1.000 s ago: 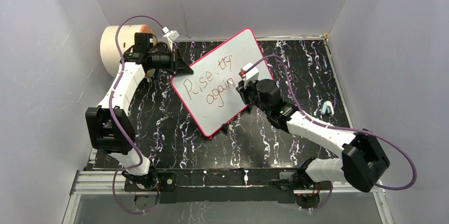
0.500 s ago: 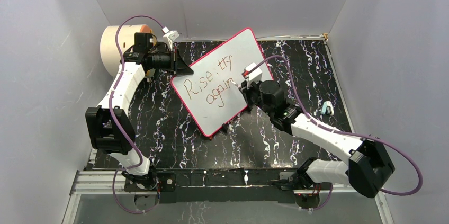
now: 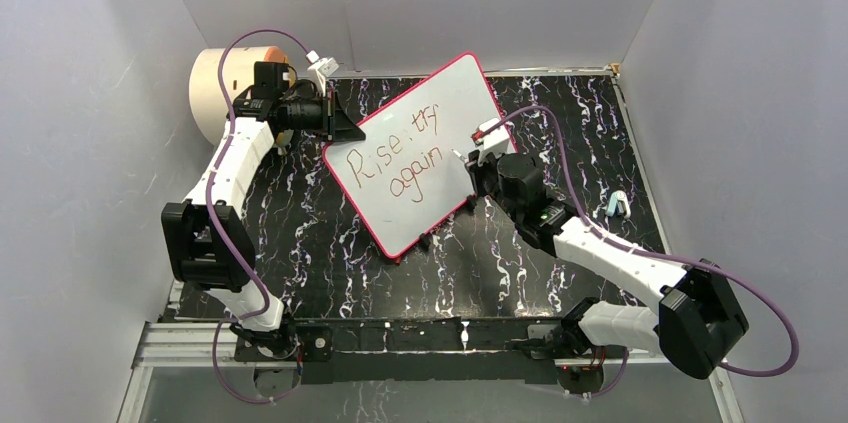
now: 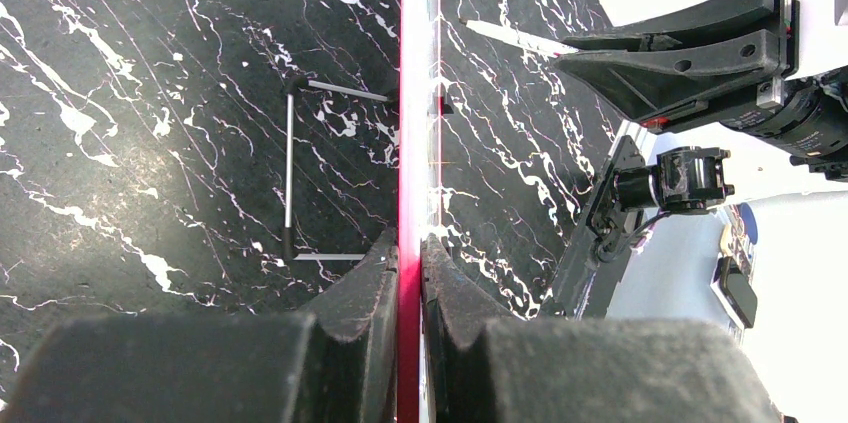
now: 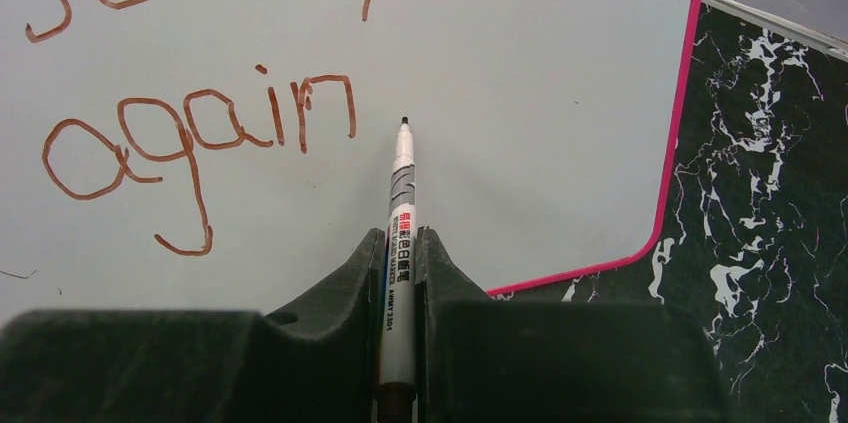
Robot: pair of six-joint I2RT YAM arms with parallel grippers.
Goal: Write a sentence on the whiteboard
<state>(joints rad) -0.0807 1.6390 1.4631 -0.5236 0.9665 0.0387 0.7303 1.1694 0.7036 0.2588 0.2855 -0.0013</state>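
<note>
1. The whiteboard (image 3: 442,103) sits on the black marbled table, one rounded corner towards the arm bases. It looks propped on its small feet rather than lying flat, though I cannot tell how steeply.
2. At the board's right edge is the right gripper (image 5: 400,243). Its jaws are closed tight on the barrel of a pen (image 5: 402,188), with no gap on either side.
3. The pen's long axis runs straight out from those jaws and over the board's face, tip leading. The tip is just past the last letter of "again", on the side towards the board's right edge. I cannot tell whether it touches the white surface or hangs a little off it.
4. The sentence (image 5: 200,128) is in reddish-brown, in two lines across the middle of the board: "Rise, try" above and "again" below. It lies to the left of the tip, and bare white board lies to the right.
5. At the board's far left edge is the left gripper (image 4: 408,248). It is pinched shut on the pink rim, which is seen edge-on between its pads, and appears to be steadying the board.
6. Judgement: the words look complete. Both arms are about equally near to them, and any last mark would go on the bare strip just right of "again". Otherwise the pen should draw back along its own axis so as not to smear the writing.
</note>
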